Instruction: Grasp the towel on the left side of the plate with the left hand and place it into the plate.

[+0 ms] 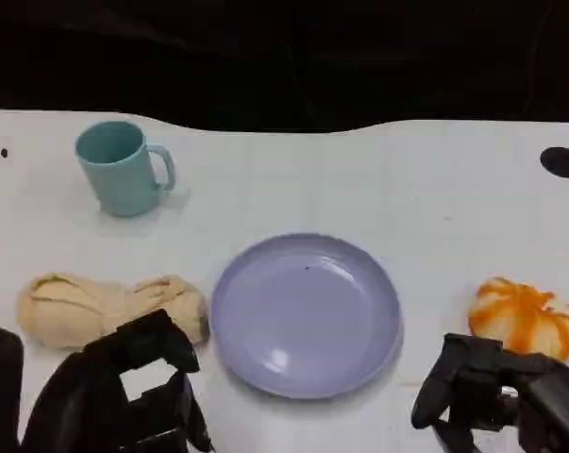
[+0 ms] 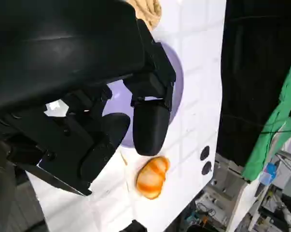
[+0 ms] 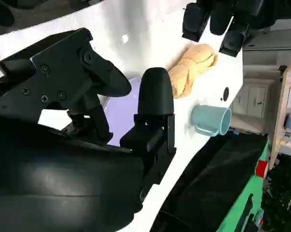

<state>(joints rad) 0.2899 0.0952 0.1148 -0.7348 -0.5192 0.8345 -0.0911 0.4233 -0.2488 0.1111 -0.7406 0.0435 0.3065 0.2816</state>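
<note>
Nothing was really done yet: the towel (image 1: 111, 309) lay on the table just left of the plate (image 1: 306, 314). The left hand (image 1: 124, 392) hovered near it, fingers closed and holding nothing. Grasp and placing were left.

Head view looking down, wrist views close behind, perhaps tilted, all sharing plate (image 1: 306, 314)

Even, bright overhead light; white tabletop (image 1: 435, 198) nearly washed out. Small glare spot on the lavender round plate (image 1: 308, 316). Soft, short shadows. Head view slightly blurry; background black, underexposed.
</note>
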